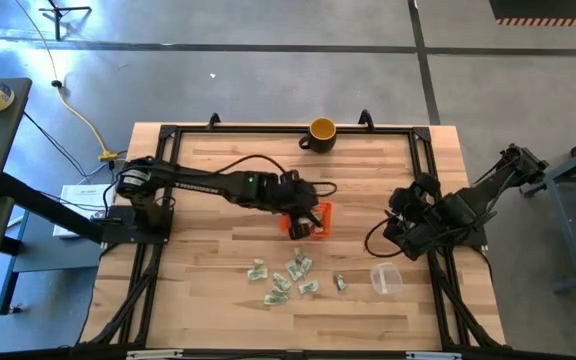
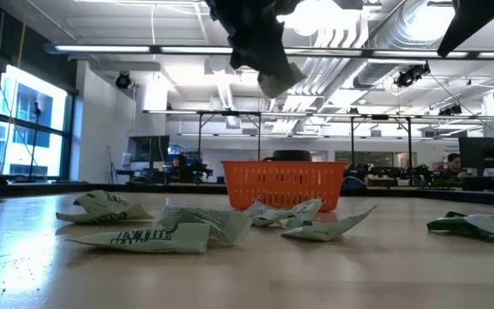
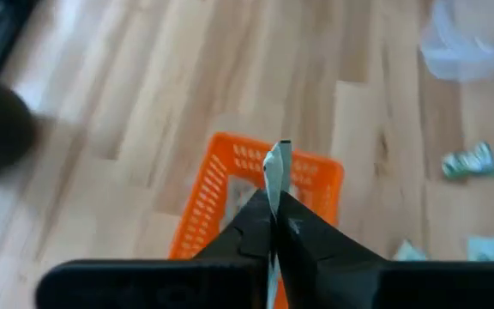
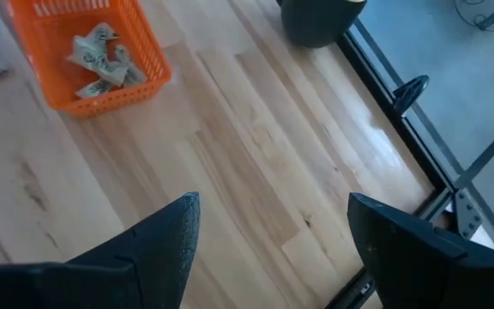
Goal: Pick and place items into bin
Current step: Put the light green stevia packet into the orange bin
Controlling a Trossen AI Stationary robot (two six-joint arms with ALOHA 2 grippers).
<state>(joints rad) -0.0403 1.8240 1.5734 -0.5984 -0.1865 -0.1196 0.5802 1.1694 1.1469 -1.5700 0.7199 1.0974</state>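
One wrapped item [image 3: 274, 167] is hanging pinched in the left gripper [image 3: 274, 215] jaws above the bin [image 3: 221, 184]; possibly off-centre, risking dropping outside; right gripper [image 4: 273, 223] jaws are standing spread

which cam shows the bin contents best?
Right wrist view: looks down into the orange bin, wrapped pieces visible inside. High view: left arm covers the bin. Low view: only its side wall. Left wrist view: the left gripper blocks most of it.

We are looking into a robotics lab: exposed ceiling ducts [image 2: 401, 34], rows of workstation monitors [image 2: 487, 154], and a concrete floor [image 1: 268, 90] surrounding our wooden counter [image 1: 218, 300].
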